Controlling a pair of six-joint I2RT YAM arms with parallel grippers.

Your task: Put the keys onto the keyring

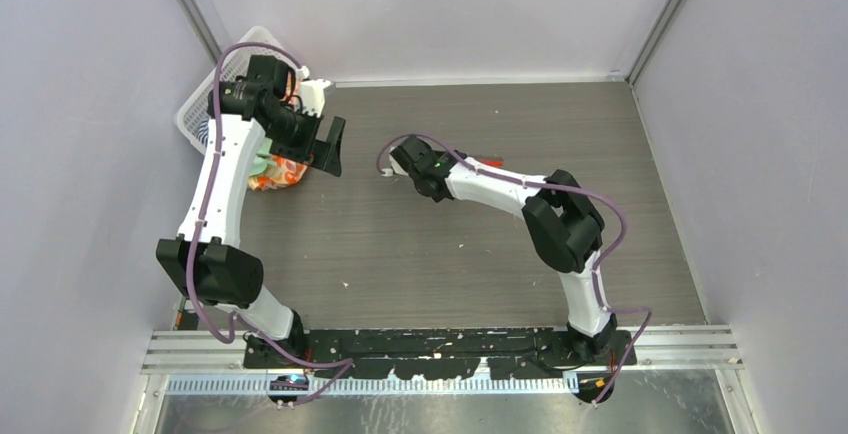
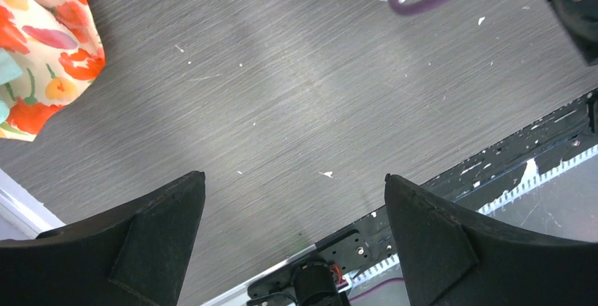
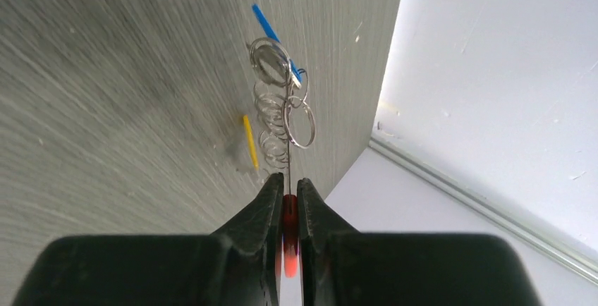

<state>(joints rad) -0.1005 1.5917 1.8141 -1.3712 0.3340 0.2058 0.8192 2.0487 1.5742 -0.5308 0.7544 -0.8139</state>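
Right claw is pinched together on the keyring, gripping it by the red tag, which is sandwiched edge-on between the pads. The ring-and-chain cluster sticks straight out past the tips, long axis in line with the fingers, running close alongside the surface with the wall on the other side. Blue key is at the far end, seen edge-on and overlapping the outermost ring; can't tell if it's threaded or just lying across it. Yellow key is also edge-on, just beside the coil on the surface side and nearer the tips; same problem, attachment not resolvable from this angle. Left claw is spread wide with nothing between the fingers, hovering over bare surface with the floral cloth off to one side; no key or ring shows in its wrist view. In the top view it sits well apart from the right claw, over on the left arm's side. My read: whatever comes next hinges on the cluster's axis pointing away from the right claw. The free end with the rings is what the left claw would have to meet, approaching from the far tip rather than the tag end. Risk: thin edge-on keys, easy to miss or knock.
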